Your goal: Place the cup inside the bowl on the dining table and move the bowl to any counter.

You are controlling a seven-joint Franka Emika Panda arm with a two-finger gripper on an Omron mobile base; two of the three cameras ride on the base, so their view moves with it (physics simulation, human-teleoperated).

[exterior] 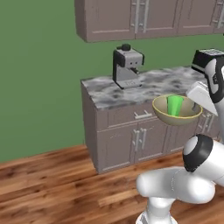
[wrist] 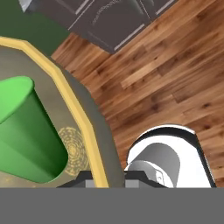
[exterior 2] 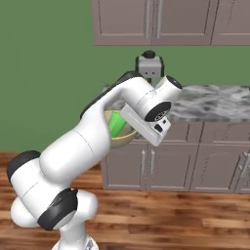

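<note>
Cup [exterior: 175,105] in bowl [exterior: 168,114], end effector [wrist: 103,181] gripping rim, beside counter [exterior: 109,92].

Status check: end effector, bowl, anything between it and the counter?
End effector shut on bowl rim. Cup inside, bowl airborne before counter. Coffee machine on counter.

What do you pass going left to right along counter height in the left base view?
Green wall → coffee machine on the counter → bowl with the cup in it → toaster at the right edge.
</note>
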